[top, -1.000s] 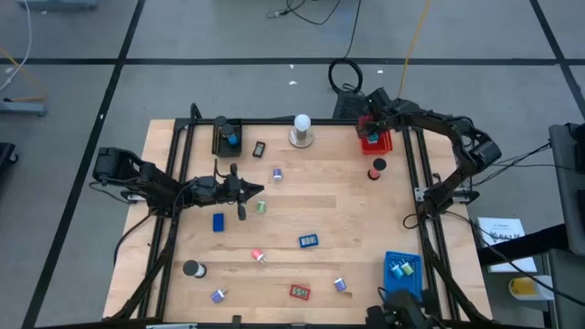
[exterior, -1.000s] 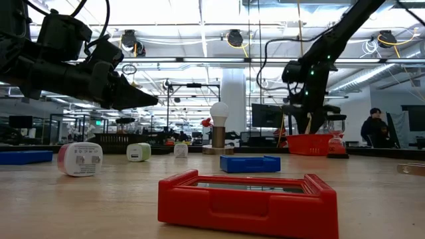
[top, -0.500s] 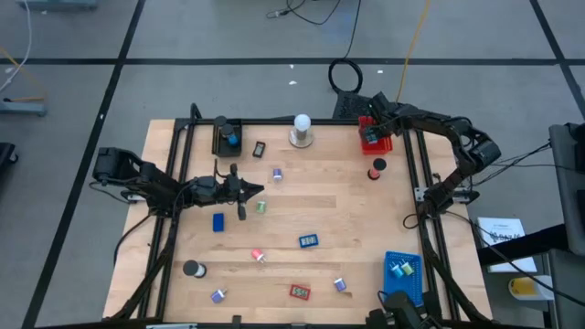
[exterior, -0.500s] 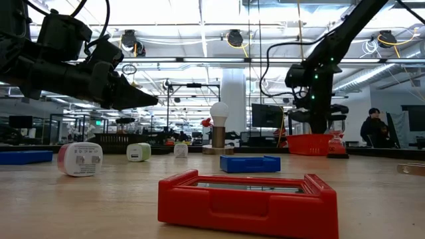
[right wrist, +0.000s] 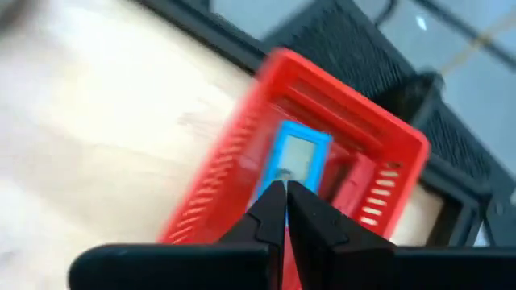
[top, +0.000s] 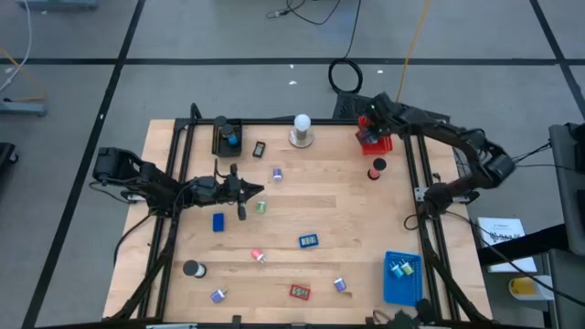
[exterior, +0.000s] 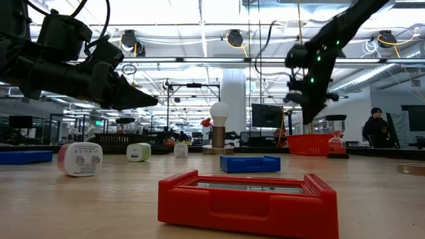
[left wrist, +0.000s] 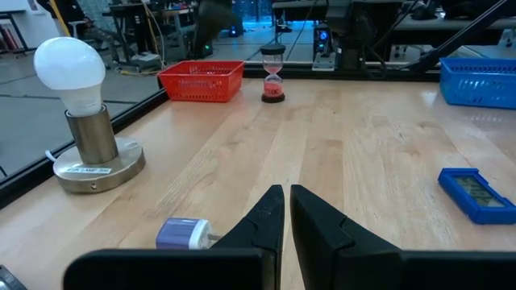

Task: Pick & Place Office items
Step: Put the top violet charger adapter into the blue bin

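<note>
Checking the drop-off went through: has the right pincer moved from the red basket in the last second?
Yes. In the low view the right pincer has risen, now well above the red basket.

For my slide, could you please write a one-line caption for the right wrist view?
Right end effector, shut and empty, above the red basket holding a blue item.
</note>
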`<action>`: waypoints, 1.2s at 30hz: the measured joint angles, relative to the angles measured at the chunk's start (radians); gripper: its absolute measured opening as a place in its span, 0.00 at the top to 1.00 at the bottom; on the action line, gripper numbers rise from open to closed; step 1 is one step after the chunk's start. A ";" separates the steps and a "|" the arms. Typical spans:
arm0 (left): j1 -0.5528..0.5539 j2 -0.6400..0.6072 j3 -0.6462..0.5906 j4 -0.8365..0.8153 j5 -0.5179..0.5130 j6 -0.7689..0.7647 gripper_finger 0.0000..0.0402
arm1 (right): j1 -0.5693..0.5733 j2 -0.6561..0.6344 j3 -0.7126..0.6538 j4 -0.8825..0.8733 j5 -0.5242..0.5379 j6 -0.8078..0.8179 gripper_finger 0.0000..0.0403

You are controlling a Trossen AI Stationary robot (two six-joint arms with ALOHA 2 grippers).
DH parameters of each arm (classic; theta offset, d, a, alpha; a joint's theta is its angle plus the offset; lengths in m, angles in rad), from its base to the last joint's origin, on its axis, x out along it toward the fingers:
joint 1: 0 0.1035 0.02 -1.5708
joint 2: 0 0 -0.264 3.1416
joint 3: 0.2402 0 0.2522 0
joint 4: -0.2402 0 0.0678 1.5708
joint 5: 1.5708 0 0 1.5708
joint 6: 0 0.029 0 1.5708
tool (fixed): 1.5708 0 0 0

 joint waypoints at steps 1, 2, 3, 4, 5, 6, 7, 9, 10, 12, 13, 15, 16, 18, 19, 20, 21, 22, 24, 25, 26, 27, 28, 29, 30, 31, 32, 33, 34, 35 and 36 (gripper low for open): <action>0.000 0.000 0.000 0.000 0.000 0.000 0.92 | 0.023 -0.029 -0.010 0.011 0.000 -0.011 0.99; 0.000 0.000 0.000 0.000 0.000 0.000 0.92 | 0.050 -0.060 -0.025 0.030 0.000 -0.019 0.99; 0.000 0.000 0.000 0.000 0.000 0.000 0.92 | 0.078 -0.092 -0.045 0.065 0.000 -0.026 1.00; 0.000 0.000 0.000 0.000 0.000 0.000 0.92 | 0.107 -0.124 -0.069 0.111 0.000 -0.034 1.00; 0.000 0.000 0.000 0.000 0.000 0.000 0.92 | 0.138 -0.157 -0.099 0.161 0.000 -0.041 1.00; 0.000 0.000 0.000 0.000 0.000 0.000 0.92 | 0.167 -0.190 -0.135 0.215 -0.002 -0.049 0.99; 0.000 0.000 0.000 0.000 0.000 0.000 0.92 | 0.196 -0.218 -0.169 0.271 -0.003 -0.055 0.99; 0.000 0.000 0.000 0.000 0.000 0.000 0.92 | 0.256 -0.277 -0.254 0.418 -0.004 -0.061 0.99; 0.000 0.000 0.000 0.000 0.000 0.000 0.92 | 0.284 -0.302 -0.295 0.490 -0.004 -0.060 0.99; 0.000 0.000 0.000 0.000 0.000 0.000 0.92 | 0.335 -0.347 -0.380 0.638 -0.004 -0.059 0.99; 0.000 0.000 0.000 0.000 0.000 0.001 0.92 | 0.359 -0.366 -0.424 0.712 -0.004 -0.059 0.99; 0.000 0.000 0.000 0.000 0.000 0.002 0.92 | 0.402 -0.396 -0.509 0.873 -0.004 -0.059 0.99; 0.000 0.000 0.000 0.000 0.000 0.004 0.92 | 0.421 -0.409 -0.550 0.954 -0.004 -0.059 0.99; 0.000 0.000 0.000 0.000 0.000 0.008 0.92 | 0.451 -0.430 -0.629 1.117 -0.004 -0.058 0.99; 0.000 0.000 0.000 0.000 0.000 0.008 0.92 | 0.466 -0.437 -0.665 1.198 -0.004 -0.058 0.99; 0.000 0.000 0.000 0.000 0.000 0.007 0.92 | 0.480 -0.445 -0.694 1.256 -0.008 -0.055 0.99; 0.000 0.000 0.000 0.000 0.000 0.004 0.92 | 0.493 -0.454 -0.714 1.290 -0.027 -0.050 0.99; 0.000 0.000 0.000 0.000 0.000 0.002 0.92 | 0.504 -0.464 -0.725 1.300 -0.047 -0.044 0.99; 0.000 0.000 0.001 -0.001 0.000 -0.009 0.92 | 0.534 -0.482 -0.730 1.274 -0.057 -0.033 1.00; 0.000 0.000 0.005 -0.008 0.000 -0.024 0.92 | 0.552 -0.486 -0.730 1.251 -0.054 -0.034 1.00; 0.000 0.000 0.016 -0.027 0.001 -0.042 0.92 | 0.571 -0.487 -0.728 1.231 -0.049 -0.037 1.00; 0.000 0.000 0.029 -0.053 0.001 -0.062 0.92 | 0.591 -0.486 -0.726 1.214 -0.047 -0.044 1.00; 0.000 0.000 0.047 -0.096 0.001 -0.080 0.92 | 0.613 -0.486 -0.725 1.212 -0.045 -0.053 1.00; 0.000 0.000 0.070 -0.150 0.001 -0.090 0.92 | 0.640 -0.485 -0.724 1.218 -0.026 -0.064 1.00; -0.002 0.000 0.097 -0.212 0.001 -0.100 0.92 | 0.671 -0.483 -0.723 1.222 0.004 -0.077 1.00; -0.005 0.000 0.129 -0.285 -0.004 -0.105 0.92 | 0.704 -0.480 -0.722 1.222 0.048 -0.093 1.00; -0.010 0.001 0.166 -0.367 -0.023 -0.112 0.92 | 0.740 -0.477 -0.722 1.217 0.100 -0.110 1.00; -0.017 0.002 0.203 -0.451 -0.060 -0.127 0.92 | 0.778 -0.472 -0.722 1.216 0.151 -0.129 1.00; -0.025 0.007 0.243 -0.526 -0.112 -0.150 0.92 | 0.816 -0.463 -0.722 1.220 0.201 -0.143 1.00; -0.032 0.016 0.281 -0.591 -0.167 -0.174 0.92 | 0.850 -0.454 -0.722 1.223 0.250 -0.155 1.00; -0.039 0.025 0.313 -0.641 -0.218 -0.194 0.91 | 0.885 -0.445 -0.722 1.219 0.297 -0.163 1.00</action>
